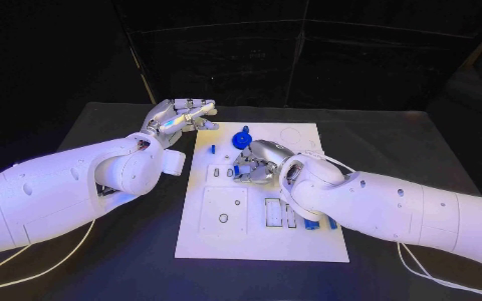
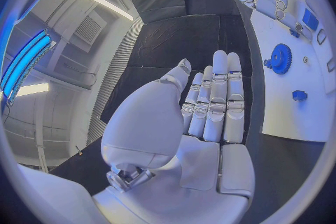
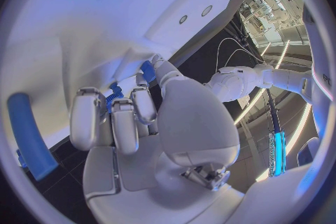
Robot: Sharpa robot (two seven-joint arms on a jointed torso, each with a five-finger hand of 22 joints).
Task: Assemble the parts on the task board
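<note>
The white task board point(image 1: 263, 245) lies flat in the middle of the black counter point(image 1: 391, 134); its surface carries several rectangular recesses — a large one at the near left with a small hole in it, narrower slots beside it to the right. A blue gear point(image 1: 241, 139) stands on the board near its far edge; a small blue peg point(image 1: 212, 149) sits just left of it, apart from it; more blue parts point(image 1: 313, 224) lie to the right of the slots at the near right, partly hidden by the right arm.

The right hand point(image 1: 258, 161) hovers above the board just near of the gear, fingers point(image 3: 125, 123) curled down over the plate; the right wrist view shows a small blue part point(image 3: 114, 95) pinched at their tips, though what shape it has I cannot tell.

The left hand point(image 1: 181, 121) hovers off the board's far left corner, above the counter — its fingers point(image 2: 213, 106) straight, side by side and holding nothing, palm bare in the left wrist view; the gear and one blue peg show beyond it on the board.
</note>
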